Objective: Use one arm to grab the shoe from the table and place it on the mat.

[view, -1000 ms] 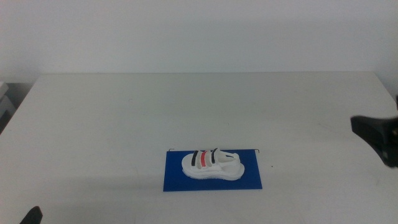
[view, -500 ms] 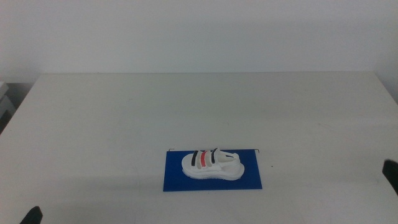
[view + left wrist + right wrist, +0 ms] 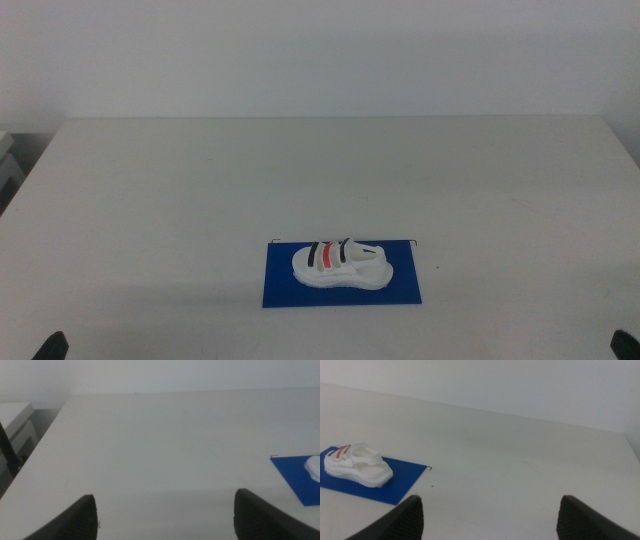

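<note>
The white shoe (image 3: pixel 340 265) with black and red strap stripes stands upright on the dark-blue mat (image 3: pixel 285 290) near the table's front middle. It shows in the right wrist view too, the shoe (image 3: pixel 357 465) on the mat (image 3: pixel 400 480). The left wrist view shows only the mat's corner (image 3: pixel 295 477) and a bit of the shoe (image 3: pixel 314 466). My right gripper (image 3: pixel 490 520) is open and empty, pulled back at the front right corner (image 3: pixel 625 345). My left gripper (image 3: pixel 165 517) is open and empty, waiting at the front left corner (image 3: pixel 50 347).
The white-grey table (image 3: pixel 330 170) spreads wide around the mat. A white wall stands behind its far edge. A pale cabinet (image 3: pixel 15 425) stands beyond the table's left side.
My right arm has drawn back from the table's right side down to the front right corner. The shoe and the mat have not moved.
</note>
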{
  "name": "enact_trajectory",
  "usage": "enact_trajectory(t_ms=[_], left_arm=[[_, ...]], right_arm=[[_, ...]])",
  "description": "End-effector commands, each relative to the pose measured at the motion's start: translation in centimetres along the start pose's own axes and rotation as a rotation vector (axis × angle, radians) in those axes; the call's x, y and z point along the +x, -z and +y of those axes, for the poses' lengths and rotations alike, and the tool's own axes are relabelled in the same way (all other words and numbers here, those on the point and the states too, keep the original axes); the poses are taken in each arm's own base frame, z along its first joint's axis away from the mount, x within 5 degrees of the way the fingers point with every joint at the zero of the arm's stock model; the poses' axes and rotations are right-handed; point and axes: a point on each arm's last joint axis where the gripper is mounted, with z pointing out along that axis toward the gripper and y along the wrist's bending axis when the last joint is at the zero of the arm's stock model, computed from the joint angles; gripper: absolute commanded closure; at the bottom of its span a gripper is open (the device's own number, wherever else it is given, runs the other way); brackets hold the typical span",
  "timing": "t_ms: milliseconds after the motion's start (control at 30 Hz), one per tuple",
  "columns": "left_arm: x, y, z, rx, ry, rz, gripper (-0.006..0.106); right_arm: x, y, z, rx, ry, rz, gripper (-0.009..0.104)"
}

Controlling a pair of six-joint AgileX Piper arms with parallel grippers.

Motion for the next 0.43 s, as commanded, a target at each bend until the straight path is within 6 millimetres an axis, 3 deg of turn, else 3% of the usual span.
enact_trajectory(t_ms=[0, 200, 400], left_arm=[[-0.6, 0.1, 0.0, 0.000, 0.011, -0.087, 0.007], [-0.6, 0.1, 0.0, 0.000, 0.011, -0.087, 0.007], [-0.6, 0.1, 0.0, 0.000, 0.011, -0.087, 0.007]], right_arm=[[-0.7, 0.3, -0.1, 0.022, 0.019, -0.105, 0.024], [0.8, 0.4, -0.1, 0.023, 0.019, -0.126, 0.024], [1.1, 0.3, -0.1, 0.020, 0.019, -0.098, 0.024]])
